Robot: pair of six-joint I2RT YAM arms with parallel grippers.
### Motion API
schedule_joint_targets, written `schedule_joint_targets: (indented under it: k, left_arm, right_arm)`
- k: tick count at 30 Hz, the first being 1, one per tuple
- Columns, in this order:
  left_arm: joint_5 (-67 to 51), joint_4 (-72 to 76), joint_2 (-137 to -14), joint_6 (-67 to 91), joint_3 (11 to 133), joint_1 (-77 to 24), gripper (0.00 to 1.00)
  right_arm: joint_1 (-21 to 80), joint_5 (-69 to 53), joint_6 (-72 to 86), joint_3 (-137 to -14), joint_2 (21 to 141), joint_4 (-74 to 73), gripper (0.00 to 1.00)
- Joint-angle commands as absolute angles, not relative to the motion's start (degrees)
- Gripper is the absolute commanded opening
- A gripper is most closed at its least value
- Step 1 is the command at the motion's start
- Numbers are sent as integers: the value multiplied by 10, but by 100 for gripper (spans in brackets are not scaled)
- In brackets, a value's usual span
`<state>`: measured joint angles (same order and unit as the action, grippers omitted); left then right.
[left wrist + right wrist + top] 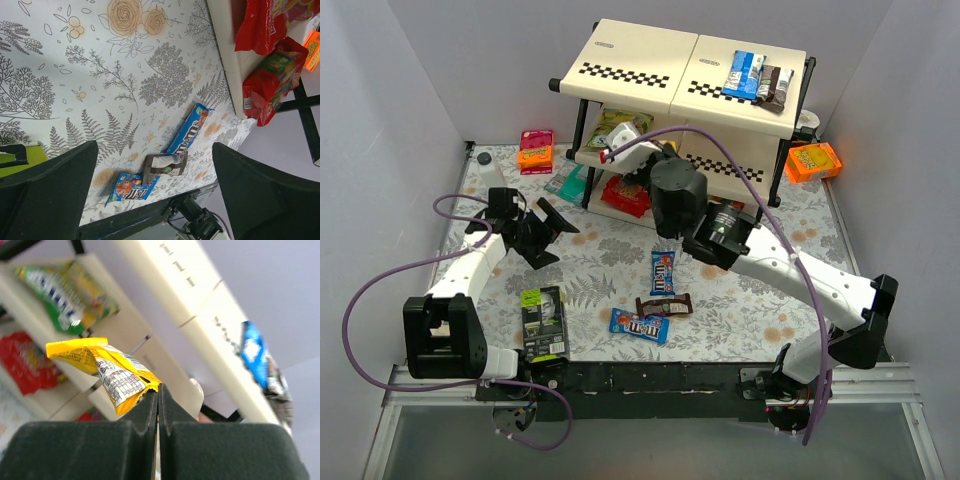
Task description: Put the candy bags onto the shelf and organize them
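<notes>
While the right gripper (158, 401) pinches the yellow bag (107, 367) and the left gripper (545, 235) gapes empty, ease it flat onto the shelf (630, 55), middle tier.

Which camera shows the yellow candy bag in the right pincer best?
The right wrist view: the yellow candy bag fills mid-frame, its printed back visible, pinched by one corner in the shut right pincer. The top external view shows only a small pale sliver by the shelf. The left wrist view misses it.
</notes>
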<state>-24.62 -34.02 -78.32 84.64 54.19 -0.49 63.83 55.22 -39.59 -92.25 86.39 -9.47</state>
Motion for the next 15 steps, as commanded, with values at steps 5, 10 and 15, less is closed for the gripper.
schedule_joint_targets:
  k: [5,10,15]
  left_arm:
    - [-243,-329,-770,835,534,-3,98]
    - [-244,-325,-771,835,527,-2,98]
    - [-246,-324,-770,835,522,-3,98]
  right_arm:
    - [627,563,-535,-1040,826,90,1]
    - [605,570,-612,-1072,843,189,1]
    - [541,581,-647,-1090,880,230,1]
